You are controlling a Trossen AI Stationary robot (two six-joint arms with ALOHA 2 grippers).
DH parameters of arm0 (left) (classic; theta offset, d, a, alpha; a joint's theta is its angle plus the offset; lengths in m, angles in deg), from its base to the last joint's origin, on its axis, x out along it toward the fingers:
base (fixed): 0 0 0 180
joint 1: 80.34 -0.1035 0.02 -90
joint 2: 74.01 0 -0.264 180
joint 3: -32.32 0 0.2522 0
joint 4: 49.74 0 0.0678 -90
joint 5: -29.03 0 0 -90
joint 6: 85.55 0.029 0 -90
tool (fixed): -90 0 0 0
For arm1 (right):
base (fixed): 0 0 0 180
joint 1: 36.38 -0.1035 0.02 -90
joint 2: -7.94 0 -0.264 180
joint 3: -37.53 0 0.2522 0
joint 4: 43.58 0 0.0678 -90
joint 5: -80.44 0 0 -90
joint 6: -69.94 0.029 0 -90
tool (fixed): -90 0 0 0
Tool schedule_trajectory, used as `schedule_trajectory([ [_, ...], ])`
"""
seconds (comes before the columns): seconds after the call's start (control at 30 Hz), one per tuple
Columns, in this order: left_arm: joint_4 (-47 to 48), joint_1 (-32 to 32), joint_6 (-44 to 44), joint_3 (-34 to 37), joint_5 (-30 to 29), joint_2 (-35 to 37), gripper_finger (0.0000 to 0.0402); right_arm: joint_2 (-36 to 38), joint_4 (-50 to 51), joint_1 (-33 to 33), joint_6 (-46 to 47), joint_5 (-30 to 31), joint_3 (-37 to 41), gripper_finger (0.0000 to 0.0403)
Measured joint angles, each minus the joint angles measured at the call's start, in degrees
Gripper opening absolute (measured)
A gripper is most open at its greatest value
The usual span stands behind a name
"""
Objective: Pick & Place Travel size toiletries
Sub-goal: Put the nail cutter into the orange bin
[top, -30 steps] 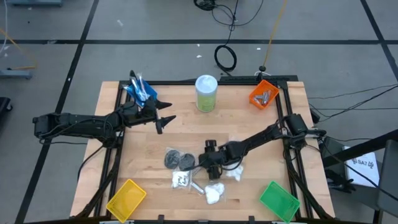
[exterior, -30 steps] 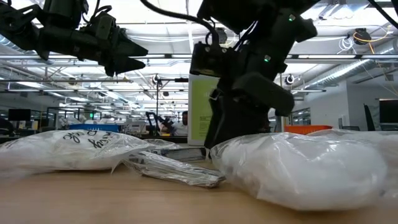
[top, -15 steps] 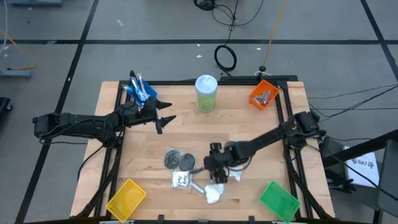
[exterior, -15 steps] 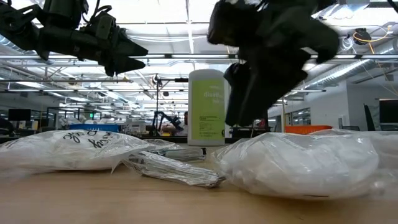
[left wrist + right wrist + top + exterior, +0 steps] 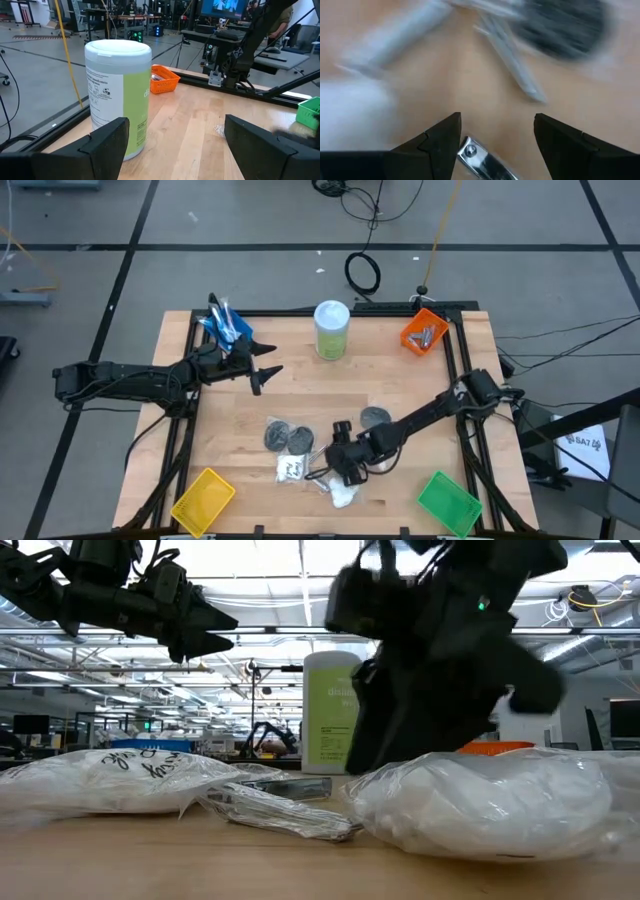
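My right gripper (image 5: 340, 463): fingers spread, empty, low over the near-centre pile, just right of the packets.
My left gripper (image 5: 268, 370): fingers spread, empty, raised at far left, facing the canister (image 5: 331, 329).
Silver tube (image 5: 512, 67): lies flat, long axis slanting across the wood, one end by a dark disc (image 5: 559, 27).
Discs (image 5: 287, 437): flat, left of my right gripper; one (image 5: 375, 417) right of it.
Packets (image 5: 342, 491): near centre.
Orange bin (image 5: 424, 332): far right, silver tubes inside.
Blue bin (image 5: 225, 326): far left, sticks inside, contents unclear.
Yellow bin (image 5: 203, 499), green bin (image 5: 447, 501): near corners.
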Motion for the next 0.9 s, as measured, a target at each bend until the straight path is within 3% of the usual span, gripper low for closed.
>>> schedule_trajectory([
  [0.2, 0.0, 0.0, 0.0, 0.0, 0.0, 0.0, 0.0321, 1.2, 2.8, 2.3, -3.2, 16.4, 0.0, 0.0238],
  [0.37, 0.0, 0.0, 0.0, 0.0, 0.0, 0.0, 0.0321, 3.5, 3.2, 3.6, -3.3, 18.5, 0.0, 0.0238],
  [0.47, 0.0, 0.0, 0.0, 0.0, 0.0, 0.0, 0.0321, 5.7, 7.4, 4.0, -4.2, 16.6, 0.0, 0.0238],
  [0.63, 0.0, 0.0, 0.0, 0.0, 0.0, 0.0, 0.0321, 8.8, 15.9, 5.8, -6.1, 7.3, 0.2, 0.0238],
  [0.9, 0.0, 0.0, 0.0, 0.0, 0.0, 0.0, 0.0321, 9.9, 10.2, 10.5, -7.0, -3.3, 9.2, 0.0238],
])
